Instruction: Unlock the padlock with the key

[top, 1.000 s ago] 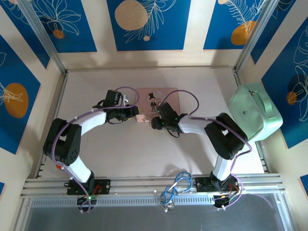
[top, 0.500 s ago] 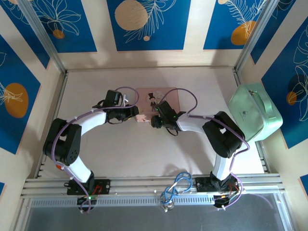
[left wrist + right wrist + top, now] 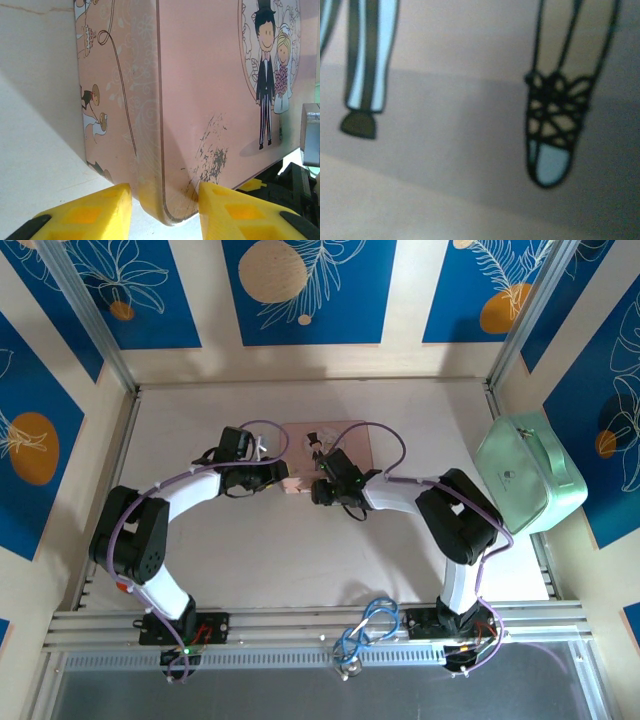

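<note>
Yellow jaws of the left gripper (image 3: 165, 212) are set apart on either side of one near corner of the pink box (image 3: 210, 100). The rounded corner is lodged between them, and both pads (image 3: 80, 215) appear to be pressed against it, so the box is taken as held.

For the right gripper (image 3: 321, 490), laid at the box's near edge just beside that same corner, the opening of the jaws cannot be told. From above they are covered by the dark wrist. In the right wrist view a blurred close-up of the printed drawing on the box is seen, very near the lens.

In the left wrist view a silvery-grey piece (image 3: 310, 134) is seen at the box's near edge, cut off by the frame. Whether it belongs to the padlock cannot be told, as the padlock is too small to be picked out from above.

From above, the left gripper (image 3: 291, 484) is reached by a forearm swept in from the left of the pink box (image 3: 325, 440), with the elbow folded back well to that side. The right arm is folded the opposite way, its elbow raised to the right of the box and its forearm stretched low towards the near edge. The two grippers are brought just beside each other there.

Two arms and two grippers are counted. One pink box is counted, with two figures drawn on its lid. One mint-green case (image 3: 528, 472) is placed well to the right of the box, and one bundle of blue cable (image 3: 364, 632) is seen well to the near side of it.
</note>
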Tool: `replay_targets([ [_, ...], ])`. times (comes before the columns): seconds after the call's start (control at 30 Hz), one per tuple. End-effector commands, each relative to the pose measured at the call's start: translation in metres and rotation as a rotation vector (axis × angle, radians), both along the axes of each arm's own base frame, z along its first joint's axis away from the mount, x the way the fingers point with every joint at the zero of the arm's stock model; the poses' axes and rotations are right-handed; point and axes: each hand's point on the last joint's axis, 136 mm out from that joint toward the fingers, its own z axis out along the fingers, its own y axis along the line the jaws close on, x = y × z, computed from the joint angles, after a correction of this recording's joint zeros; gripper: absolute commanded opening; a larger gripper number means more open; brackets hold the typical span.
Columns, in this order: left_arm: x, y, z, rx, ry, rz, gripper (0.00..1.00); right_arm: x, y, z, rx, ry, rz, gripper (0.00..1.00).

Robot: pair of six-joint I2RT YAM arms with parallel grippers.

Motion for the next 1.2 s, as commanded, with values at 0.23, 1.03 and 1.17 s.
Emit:
replay_targets([
  [0.23, -0.010, 0.008, -0.008, 0.023, 0.033, -0.015, 0.38, -0.003, -0.005, -0.003, -0.031, 0.058, -0.075, 0.29],
  [1.03, -0.011, 0.010, -0.010, 0.017, 0.036, 0.001, 0.37, -0.034, -0.031, -0.018, -0.024, 0.392, -0.426, 0.28],
  [1.17, -0.008, 0.009, -0.006, 0.010, 0.029, 0.004, 0.37, -0.037, -0.028, -0.010, -0.025, 0.402, -0.410, 0.35],
])
